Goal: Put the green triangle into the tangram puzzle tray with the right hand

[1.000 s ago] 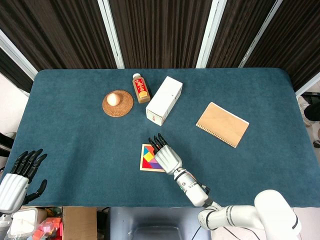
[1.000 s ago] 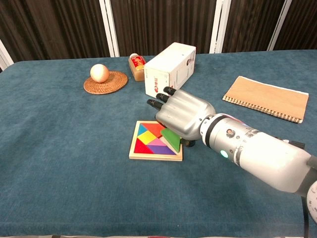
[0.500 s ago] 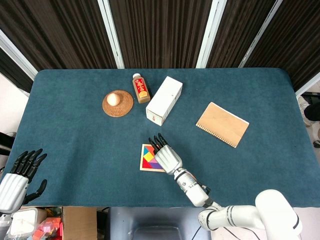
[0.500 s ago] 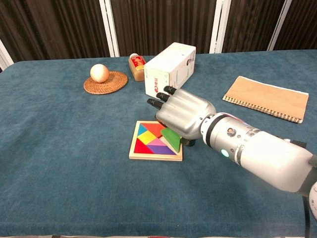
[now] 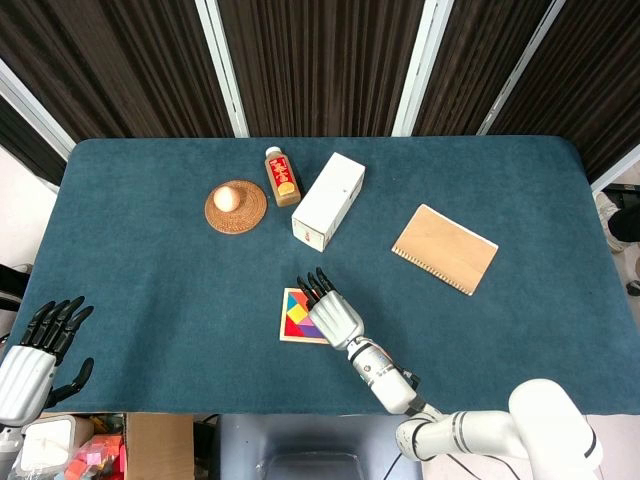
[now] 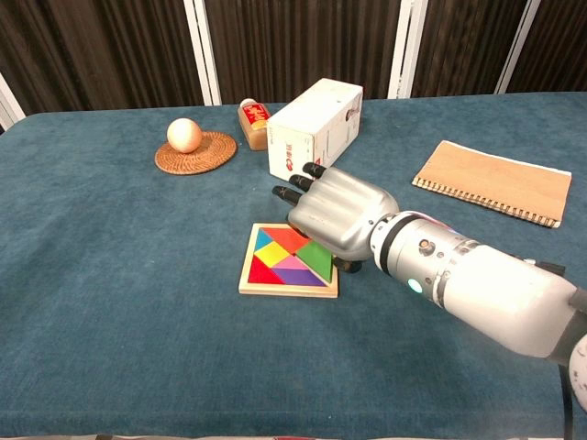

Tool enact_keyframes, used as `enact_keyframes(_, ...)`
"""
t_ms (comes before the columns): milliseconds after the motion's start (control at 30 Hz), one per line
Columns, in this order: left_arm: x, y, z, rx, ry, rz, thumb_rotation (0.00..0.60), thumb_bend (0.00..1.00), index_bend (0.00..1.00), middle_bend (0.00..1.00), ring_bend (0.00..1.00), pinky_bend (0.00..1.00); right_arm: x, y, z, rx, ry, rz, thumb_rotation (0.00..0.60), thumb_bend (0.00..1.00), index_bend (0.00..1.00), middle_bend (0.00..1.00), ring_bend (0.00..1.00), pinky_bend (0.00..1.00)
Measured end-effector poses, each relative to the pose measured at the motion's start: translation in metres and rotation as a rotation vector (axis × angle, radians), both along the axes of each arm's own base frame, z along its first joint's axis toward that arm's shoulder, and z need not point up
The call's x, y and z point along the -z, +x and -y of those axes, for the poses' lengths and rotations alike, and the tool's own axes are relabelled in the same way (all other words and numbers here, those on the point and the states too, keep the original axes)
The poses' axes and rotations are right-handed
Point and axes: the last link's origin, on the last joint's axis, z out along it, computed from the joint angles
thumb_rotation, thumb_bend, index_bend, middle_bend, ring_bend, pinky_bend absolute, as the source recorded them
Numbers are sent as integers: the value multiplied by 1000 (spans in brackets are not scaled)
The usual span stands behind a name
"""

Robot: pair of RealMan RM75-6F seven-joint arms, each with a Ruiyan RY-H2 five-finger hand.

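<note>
The wooden tangram tray (image 6: 284,291) lies near the table's front middle, filled with coloured pieces; it also shows in the head view (image 5: 284,322). The green triangle (image 6: 316,256) lies in the tray's right part, its lower left edge still slightly raised. My right hand (image 6: 335,215) hovers palm down over the tray's right side with its fingers stretched forward, covering the triangle's upper edge; I see no grip on the piece. In the head view the right hand (image 5: 330,308) hides the triangle. My left hand (image 5: 30,355) hangs off the table's front left corner, fingers apart and holding nothing.
A white box (image 6: 312,126) lies just behind the tray, with a small bottle (image 6: 252,122) to its left. A ball sits on a woven coaster (image 6: 194,151) further left. A brown notebook (image 6: 491,181) lies to the right.
The green triangle was tilted up under the right hand's palm; it now lies lower but not yet flush in the tray. The right hand has barely moved. The left hand is still.
</note>
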Motion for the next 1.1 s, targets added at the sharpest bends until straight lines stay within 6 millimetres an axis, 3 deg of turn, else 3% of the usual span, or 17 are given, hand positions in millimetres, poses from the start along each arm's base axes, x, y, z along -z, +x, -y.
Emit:
enact_keyframes(933, 0, 0, 0, -3, 1, 2, 600, 466, 0, 2, 16, 55, -7, 1, -5, -8, 18, 19, 600, 499, 385, 98, 0, 0)
enact_keyframes(1100, -2, 0, 0, -3, 4, 5, 600, 467, 0, 3, 17, 54, -20, -2, -9, 2, 24, 59, 600, 481, 293, 57, 0, 0)
